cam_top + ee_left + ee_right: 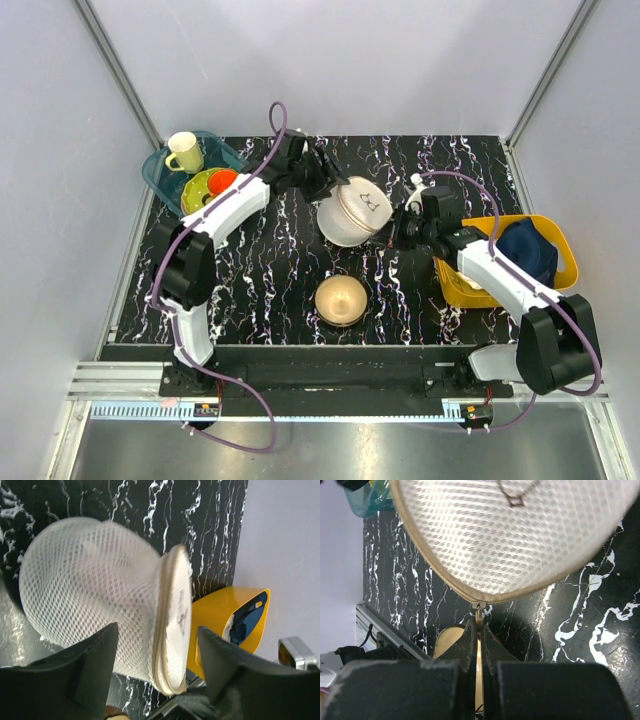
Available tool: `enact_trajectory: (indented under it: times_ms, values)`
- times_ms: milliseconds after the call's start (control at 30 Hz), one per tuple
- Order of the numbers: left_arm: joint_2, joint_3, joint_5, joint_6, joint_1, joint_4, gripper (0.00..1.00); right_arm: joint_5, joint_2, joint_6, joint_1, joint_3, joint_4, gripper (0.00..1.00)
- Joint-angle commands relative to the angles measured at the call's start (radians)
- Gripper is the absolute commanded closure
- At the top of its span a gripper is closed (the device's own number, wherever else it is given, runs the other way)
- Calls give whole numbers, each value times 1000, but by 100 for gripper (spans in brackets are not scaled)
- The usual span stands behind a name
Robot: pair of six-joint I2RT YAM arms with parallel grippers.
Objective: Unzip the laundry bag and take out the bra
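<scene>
My right gripper (479, 630) is pinched tight on the zip pull (479, 614), the small tab hanging from the slider at the near edge of the laundry bag (510, 540). The seam running away from the slider on both sides looks closed.

My left gripper (157, 630) has its fingers (80, 680) spread, one on each side of the bag's mesh wall. From the wrist view I cannot tell whether either pad touches the mesh.

The bag sits tipped on the black marbled table (260, 270), about mid-table and a little toward the far side, between my two wrists. Its round lid (365, 203), with the dark bra drawing, faces up and to the right. I cannot make out the bra through the mesh.

Just near of the bag stands a bronze bowl (341, 298). To the right is a yellow tub (460, 285) holding a dark blue cloth (528, 250). At the far left is a teal tray (158, 172) with a pale yellow cup (184, 152).
</scene>
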Motion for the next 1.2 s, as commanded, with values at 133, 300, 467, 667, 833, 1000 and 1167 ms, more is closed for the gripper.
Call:
enact_trajectory:
  times_ms: [133, 300, 467, 667, 833, 1000, 1167]
  values:
    - [-108, 26, -44, 92, -13, -88, 1, -19, -32, 74, 25, 25, 40, 100]
    - [-262, -140, -58, 8, -74, -45, 1, -35, 32, 96, 27, 27, 78, 100]
    - [-247, -196, -37, -95, -148, 17, 1, -43, 53, 102, 30, 24, 110, 100]
    - [-142, -159, -35, -114, -193, 41, 6, -49, 51, 108, 30, 17, 118, 100]
    - [-39, 0, -58, -28, -193, -94, 47, -49, 49, 97, 30, 27, 104, 100]
    - [-55, -18, -86, -22, -171, -105, 100, -19, 31, 74, 27, 22, 87, 100]
    - [-119, -21, -87, 66, -121, -118, 100, 102, -33, -18, 7, -4, -4, 100]
